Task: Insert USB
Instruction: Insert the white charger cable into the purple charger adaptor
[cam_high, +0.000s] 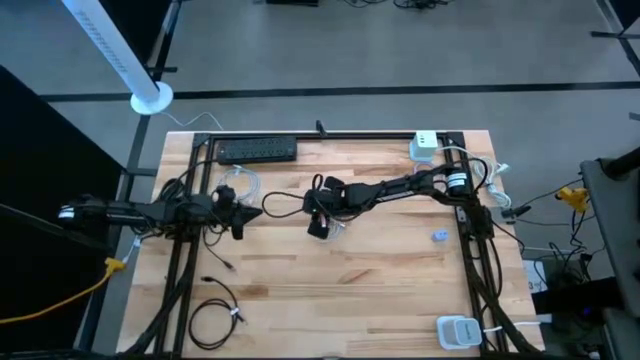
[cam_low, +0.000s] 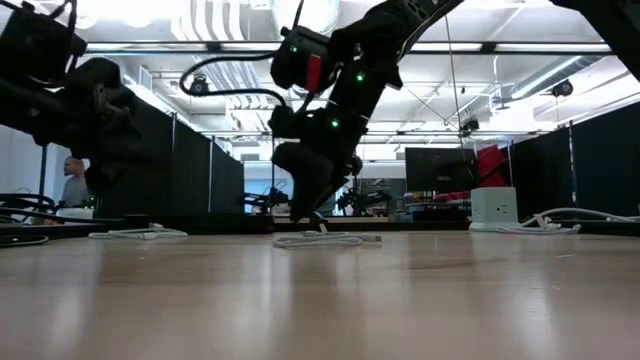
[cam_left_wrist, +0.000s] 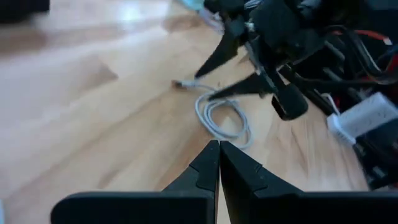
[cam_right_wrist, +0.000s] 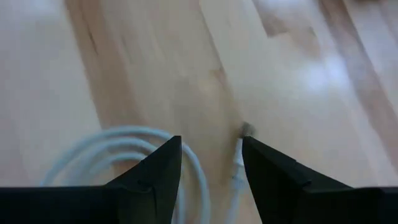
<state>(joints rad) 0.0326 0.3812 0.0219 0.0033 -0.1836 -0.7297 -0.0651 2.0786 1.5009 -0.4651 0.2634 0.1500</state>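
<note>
In your right wrist view, the 2 dark fingers (cam_right_wrist: 155, 171) of the right tool (cam_right_wrist: 211, 165) stand apart, holding nothing. Between them lies the plug end of the thin white coiled USB cable (cam_right_wrist: 237, 155), flat on the light wooden table (cam_right_wrist: 149, 68). From above you see this tool (cam_high: 318, 226) near the table's middle, over the cable (cam_high: 334, 226). The left tool (cam_left_wrist: 218, 165) is closed, tips touching, and hangs at the left side (cam_high: 238, 208), well apart from the cable (cam_left_wrist: 219, 118).
</note>
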